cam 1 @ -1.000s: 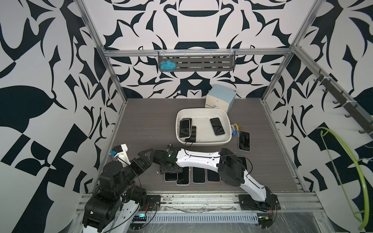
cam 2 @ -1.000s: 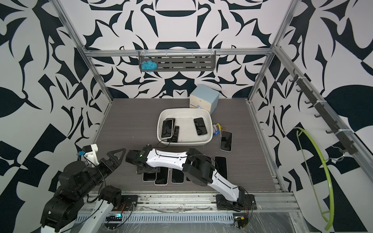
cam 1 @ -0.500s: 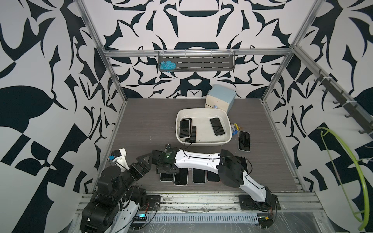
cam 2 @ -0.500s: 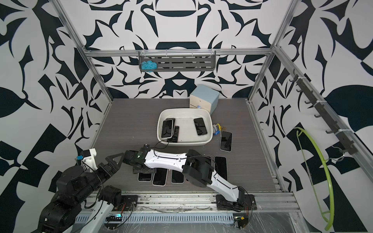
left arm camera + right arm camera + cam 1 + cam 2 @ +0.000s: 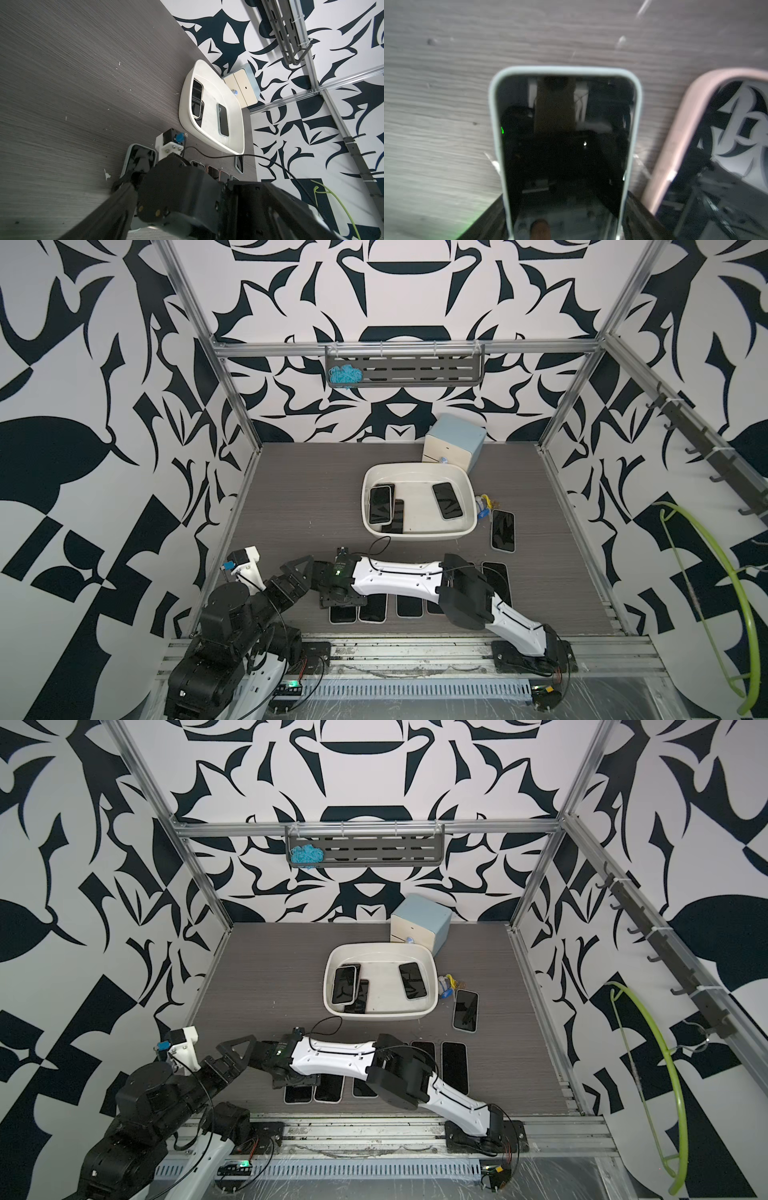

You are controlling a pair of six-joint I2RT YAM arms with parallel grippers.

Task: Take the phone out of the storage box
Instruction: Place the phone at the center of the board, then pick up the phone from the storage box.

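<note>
Right arm point(image 5: 395, 578): smooth white shells with small dark screws; a thin black cable is clipped along them.
Elbow point(image 5: 465, 599): bulky matte-black housing, well behind the right pincer point(image 5: 564, 199).
Wrist point(image 5: 338, 572): black block with a small pale mark, just behind that pincer.
Cable loop point(image 5: 376, 545): thin, black, at the wrist.
Left arm point(image 5: 232, 614): black, with rounded joints.
Camera mount point(image 5: 247, 564): white bracket with a blue plug, behind the left pincer point(image 5: 243, 1050).
Fingers point(image 5: 93, 218): black, open triangular frames.

A small cream cabinet point(image 5: 451, 443) with a pale blue top stands at the back of the dark wood-grain table point(image 5: 311, 489). Above it and off to one side, a grey slotted shelf point(image 5: 415, 371) holds a blue tangle point(image 5: 344, 375). Just in front of the cabinet lies a small blue-and-yellow item point(image 5: 484, 506). Well away from the cabinet, a hook rail point(image 5: 706, 445) and a green hoop point(image 5: 746, 614) hang on the side wall.
</note>
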